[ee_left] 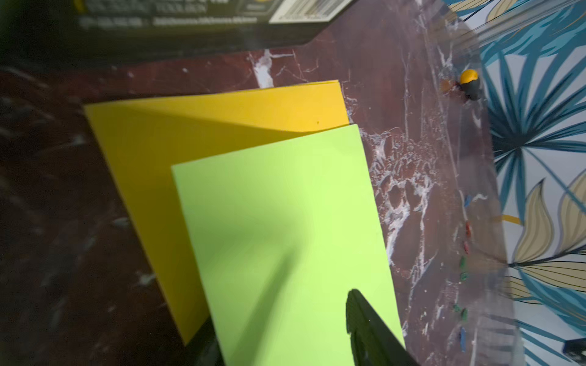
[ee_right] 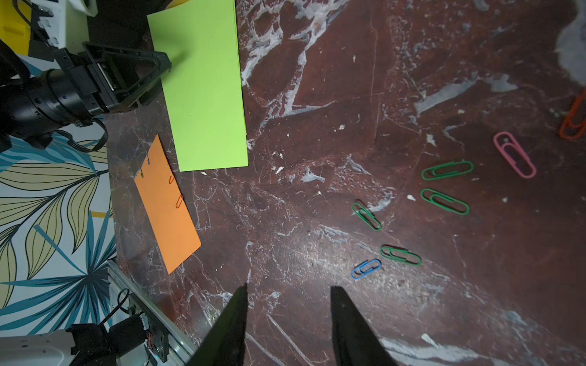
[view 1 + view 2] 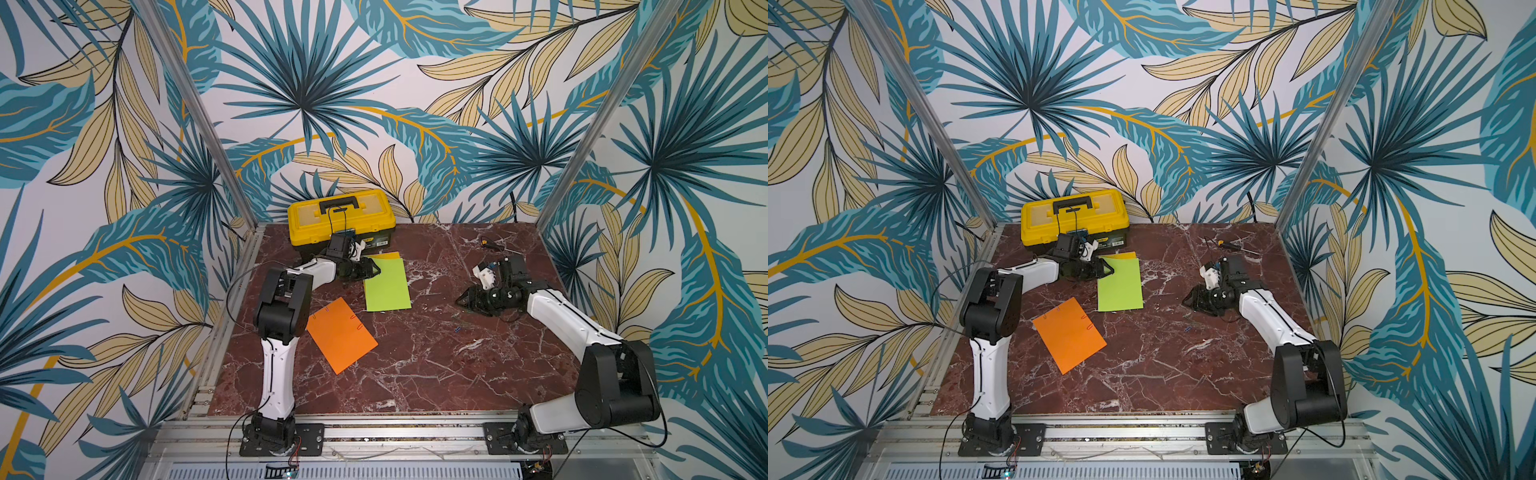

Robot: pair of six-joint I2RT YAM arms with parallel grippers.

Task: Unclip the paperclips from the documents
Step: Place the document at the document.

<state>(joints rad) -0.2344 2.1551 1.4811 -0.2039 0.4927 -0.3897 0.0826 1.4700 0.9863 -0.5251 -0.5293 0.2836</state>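
1. Only the right wrist view shows the loose paperclips (image 2: 447,170) clearly. Four green, one blue, one pink and one orange-red lie on the bare table (image 2: 317,126), just ahead of the right gripper (image 2: 288,294). Its fingers stand apart with nothing between them. In both top views that patch, near 3 o'clock from the table's middle, shows little more than a blue speck.
2. The same view shows four more clips on the edges of the orange sheet (image 2: 165,215): one blue, one green, two red. This sheet lies alone at about 8 o'clock.
3. The left wrist view shows the yellow sheet (image 1: 222,126) spreading wide under the green sheet (image 1: 285,221). In the top views only a yellow strip shows, past the green sheet's 12 o'clock edge. The pair lies near 12 o'clock.
4. The left gripper (image 3: 376,271) sits at the green sheet's 10 o'clock corner. One finger (image 1: 367,323) lies over the green paper. The other is a dark shape mostly hidden under the sheets' edge, so the fingers are apart with the corner between them.
5. The toolbox (image 3: 340,216) stands at 11 o'clock with its lid down, so its contents are hidden. The left wrist covers part of its front.
6. The screwdriver (image 3: 492,244) at 1 o'clock is tiny in the top views. In the left wrist view the loose clips are only coloured blurs.
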